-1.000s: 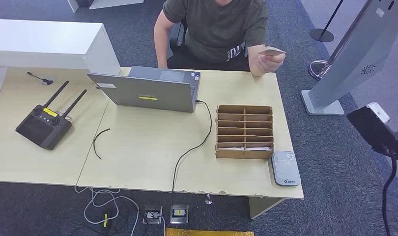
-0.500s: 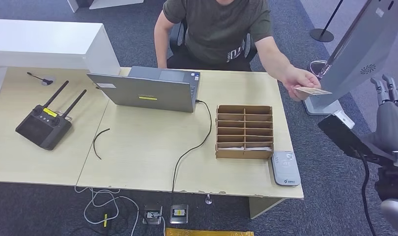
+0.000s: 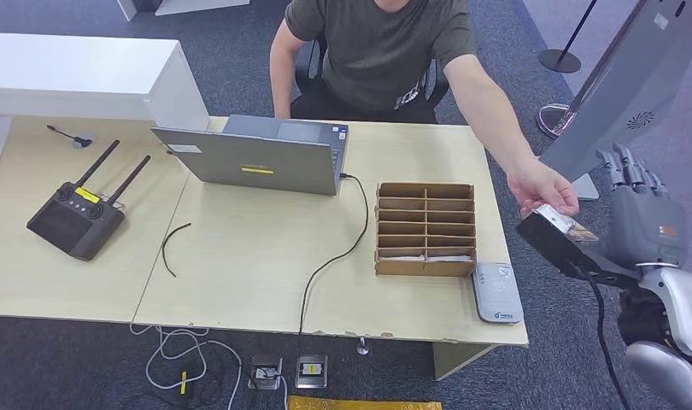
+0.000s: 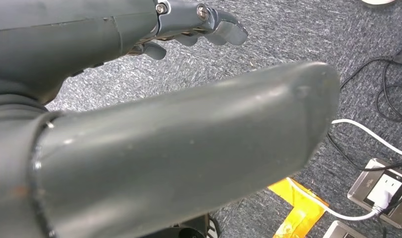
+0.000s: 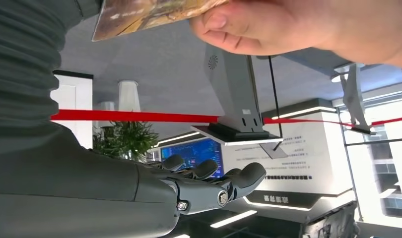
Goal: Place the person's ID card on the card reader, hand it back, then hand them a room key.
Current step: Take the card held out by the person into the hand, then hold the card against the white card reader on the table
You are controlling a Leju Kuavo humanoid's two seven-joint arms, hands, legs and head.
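**Card offered at the right hand**

The person's hand (image 3: 543,184) holds the small tan ID card (image 3: 568,223) just beside the robot's grey right hand (image 3: 642,218), whose fingers are spread, holding nothing. Best close thumb and fingers on the card's free edge, gently.

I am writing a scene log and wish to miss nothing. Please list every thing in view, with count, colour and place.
ID card: one, tan, in the person's hand, off the desk's right end.
Card reader: one, grey, desk's near right corner.
Cardboard organiser: one, brown, beside the reader.
Laptop: one, grey, desk middle.
Remote controller: one, black, left table.
Desk: one, light wood.
Kiosk: one, grey, on the floor at right.
Person's hand: one, holds the card.
Right hand: grey, fingers spread, beside the card.
Left hand: grey, above carpet.
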